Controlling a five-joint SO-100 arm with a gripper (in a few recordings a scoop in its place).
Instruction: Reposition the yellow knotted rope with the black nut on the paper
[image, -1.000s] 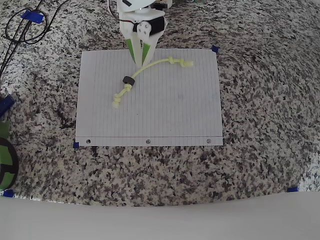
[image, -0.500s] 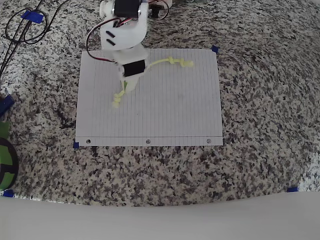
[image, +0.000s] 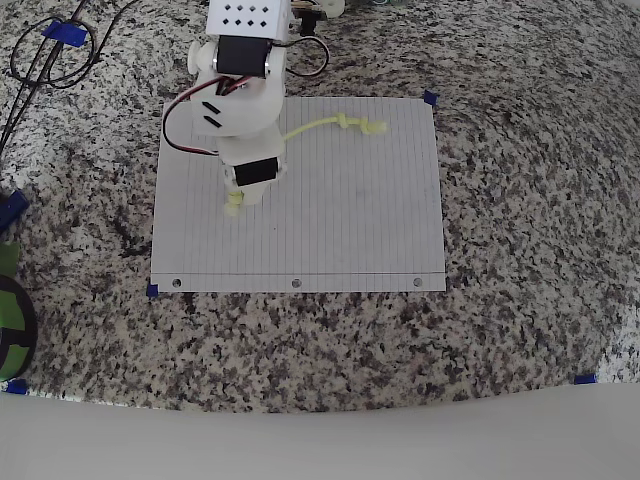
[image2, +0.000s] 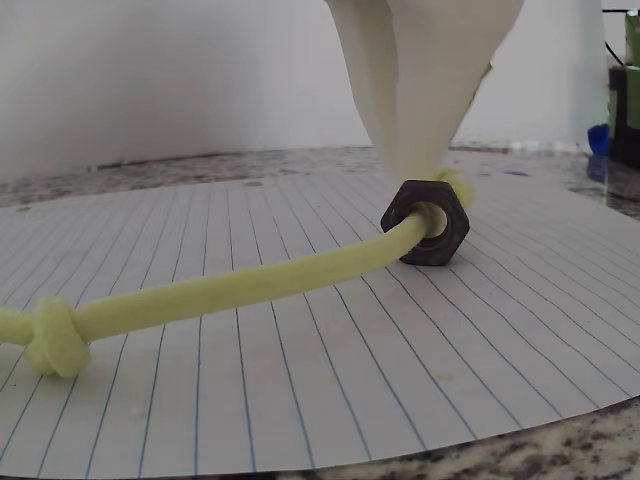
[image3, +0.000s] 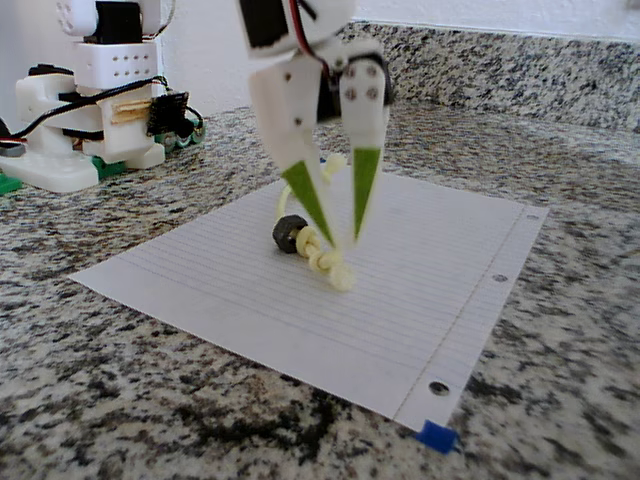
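I am hanging my end effector (image3: 340, 238) just above the paper (image3: 420, 300), fingers pointing down and spread apart, pinching nothing. In the fixed view the two green fingertips (image3: 316, 210) are just behind the near knot of the rope (image3: 330, 262), both off to its right and not touching it, which I judge is a step toward closing on that end so the rope can be dragged to a new spot.

Right behind that knot the nut (image3: 289, 235) is standing on edge on the paper, held upright by the rope running through its hole. The wrist view is showing this closely: the nut (image2: 426, 221) is resting on the ruled lines with the rope (image2: 230, 290) passing through it and running off to a knot at the left, while one pale finger (image2: 415, 90) is coming down just behind it. I cannot tell from there whether that finger is touching the nut.

Farther off, in the overhead view, the rope (image: 320, 124) is curving up and right from under my arm to its far knot near the top edge of the paper (image: 350, 220), so all of it is lying on the sheet, from the left part into the upper right part. The paper is lying flat on the granite tabletop (image: 520, 300), with blue tape marks at its corners, likely there to mark its place.
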